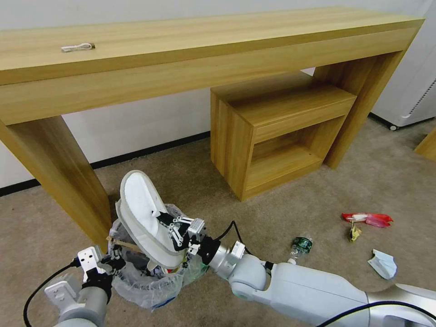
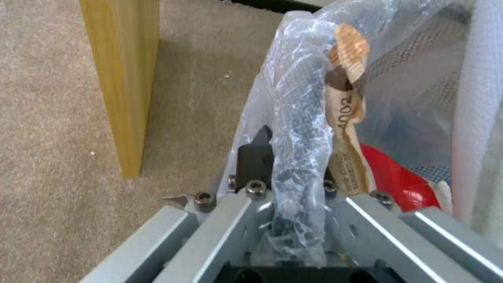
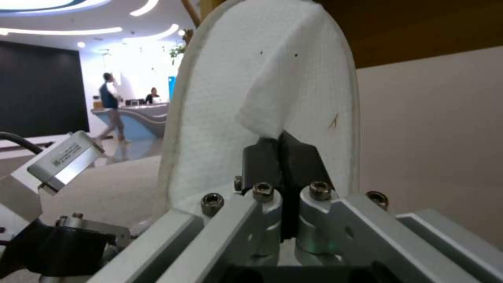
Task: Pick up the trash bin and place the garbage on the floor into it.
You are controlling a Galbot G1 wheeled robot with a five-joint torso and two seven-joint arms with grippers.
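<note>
Head view | left gripper clamps bin rim through bag, likely steadying it | right gripper pinches white slipper upright over bin mouth | more litter on carpet beyond

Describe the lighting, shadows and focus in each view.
Head view: even light, a soft shadow beside the table leg, straight table edges bowed by the lens. Left wrist view: glare on the plastic bag that the left tool grips; near brackets soft. Right wrist view: ceiling lights blown out behind the slipper in the right tool.
</note>
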